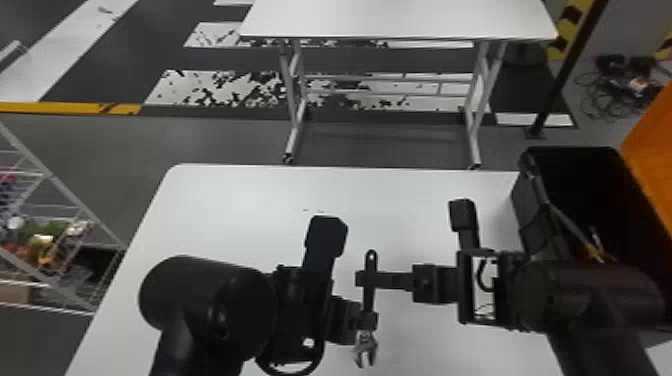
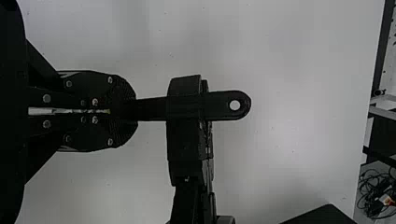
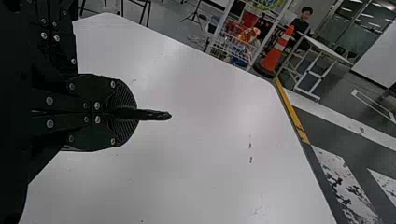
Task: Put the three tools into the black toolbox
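Observation:
A wrench (image 1: 370, 298) with a black handle is held above the white table by both grippers. My left gripper (image 1: 368, 321) is shut on it just above its metal head; my right gripper (image 1: 367, 279) is shut on the handle nearer the holed end. The left wrist view has my left gripper (image 2: 123, 111) closed around the wrench (image 2: 152, 108), with the other gripper across the handle farther out. In the right wrist view, the handle (image 3: 154, 115) pokes out from my right gripper (image 3: 123, 113). The black toolbox (image 1: 540, 220) is at the right, with a tool (image 1: 592, 250) partly visible inside.
The toolbox's orange lid (image 1: 650, 145) stands raised at the right edge. The white work table (image 1: 240, 200) lies under both arms. Beyond it stands another white table (image 1: 400, 20), and a wire rack (image 1: 60, 190) is at the left.

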`<state>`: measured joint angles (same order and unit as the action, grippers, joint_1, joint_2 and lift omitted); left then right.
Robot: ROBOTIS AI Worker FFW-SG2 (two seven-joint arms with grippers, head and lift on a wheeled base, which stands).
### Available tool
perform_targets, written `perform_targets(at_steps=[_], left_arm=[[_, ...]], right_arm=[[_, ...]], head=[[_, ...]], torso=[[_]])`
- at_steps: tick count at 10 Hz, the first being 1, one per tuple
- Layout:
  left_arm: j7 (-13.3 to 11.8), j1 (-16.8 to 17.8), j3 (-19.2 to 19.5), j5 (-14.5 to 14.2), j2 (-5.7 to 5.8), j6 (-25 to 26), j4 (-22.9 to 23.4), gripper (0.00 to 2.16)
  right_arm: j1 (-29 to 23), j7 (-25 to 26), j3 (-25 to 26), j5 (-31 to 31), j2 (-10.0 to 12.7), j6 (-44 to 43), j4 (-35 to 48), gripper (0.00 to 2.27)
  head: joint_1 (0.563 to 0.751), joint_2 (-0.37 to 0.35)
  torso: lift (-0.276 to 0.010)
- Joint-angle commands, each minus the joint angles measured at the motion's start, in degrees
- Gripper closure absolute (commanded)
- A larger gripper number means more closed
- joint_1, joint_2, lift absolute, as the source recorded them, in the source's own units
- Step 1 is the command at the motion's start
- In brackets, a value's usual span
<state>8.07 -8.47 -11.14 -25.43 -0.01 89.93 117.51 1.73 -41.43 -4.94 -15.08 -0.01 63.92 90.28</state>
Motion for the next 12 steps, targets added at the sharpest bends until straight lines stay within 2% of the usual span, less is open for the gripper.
perform_targets(at_steps=[1, 2, 6, 8, 12], left_arm=[[-2.09, -1.2, 2.52, -0.5, -0.14, 0.1, 0.26, 0.57], [-2.35, -1.29, 3.31, -1.46, -0.14, 0.1, 0.35, 0.0], [-2.18, -3.13, 4.28, -2.96, -0.14, 0.1, 5.71, 0.03], [-2.27, -3.75, 5.69, -4.63, -0.14, 0.1, 5.89, 0.03], [-2.35, -6.47, 8.06, -8.76, -0.14, 0.1, 8.79, 0.03]], right_arm=[[-0.41, 0.65, 0.19, -0.03, 0.06, 1.61, 2.71, 2.24], [-0.32, 0.91, 0.28, -0.21, 0.06, 4.95, 4.82, 2.24], [-2.34, 3.55, 0.1, 3.04, -0.61, 9.17, 15.46, 2.24], [-4.01, 3.81, 1.51, 3.66, -1.58, 9.7, 20.2, 2.24], [-7.35, 5.22, 4.15, 5.24, -2.46, 3.19, 25.56, 2.24]], head=[[0.695, 0.08], [0.695, 0.079], [0.695, 0.077], [0.695, 0.058], [0.695, 0.003]], torso=[[-0.051], [-0.051], [-0.051], [-0.051], [-0.051]])
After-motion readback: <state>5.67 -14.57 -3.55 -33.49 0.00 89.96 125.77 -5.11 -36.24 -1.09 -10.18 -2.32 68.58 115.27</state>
